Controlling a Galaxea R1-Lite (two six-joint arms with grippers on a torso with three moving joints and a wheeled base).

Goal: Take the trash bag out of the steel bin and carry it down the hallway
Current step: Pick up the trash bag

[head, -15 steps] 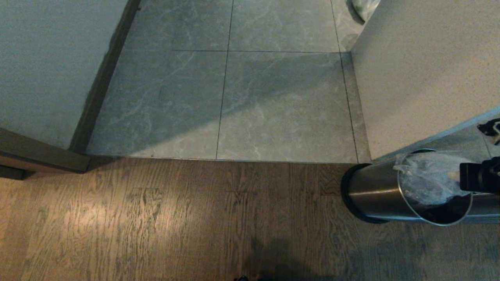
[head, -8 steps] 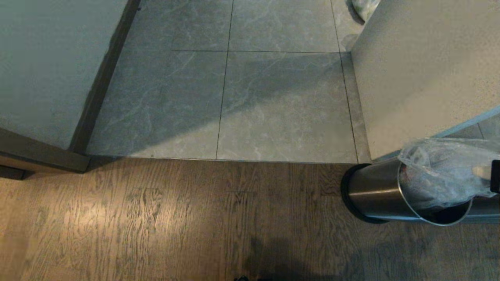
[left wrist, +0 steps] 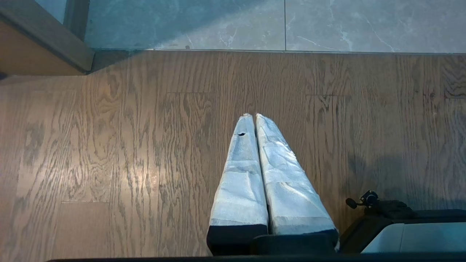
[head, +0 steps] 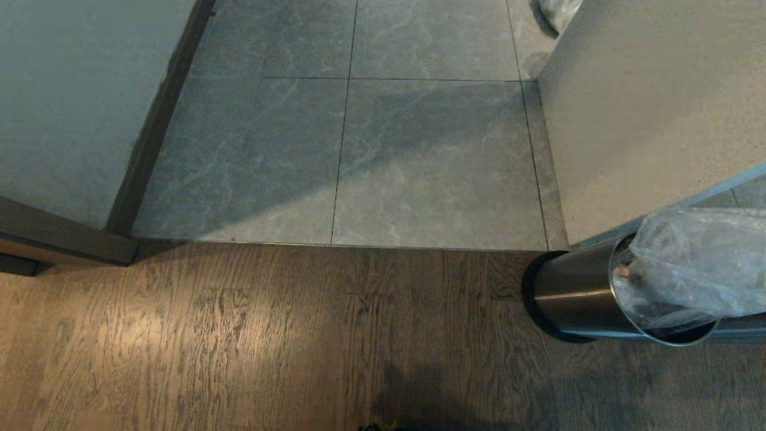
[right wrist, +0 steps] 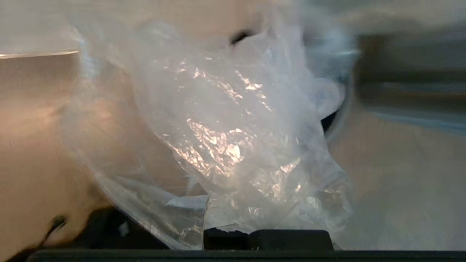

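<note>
Since a second ago, the bag [head: 694, 269] is being drawn higher out of the bin [head: 574, 293], clenched by the right gripper [right wrist: 267, 233]; extraction is half done, the hallway [head: 359, 155] carry remaining.

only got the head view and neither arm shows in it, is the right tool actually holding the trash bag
Observer: Yes. In the right wrist view the right tool is shut on the trash bag, with the clear plastic bunched up right at it.
Operator: ok and the left tool, anything in it
Observer: No. The left tool is shut and empty, pointing out over the wood floor.
Operator: is it anywhere near the bin
Observer: Its wrist view shows no bin, only wood planks and the edge of the grey tiles.
</note>
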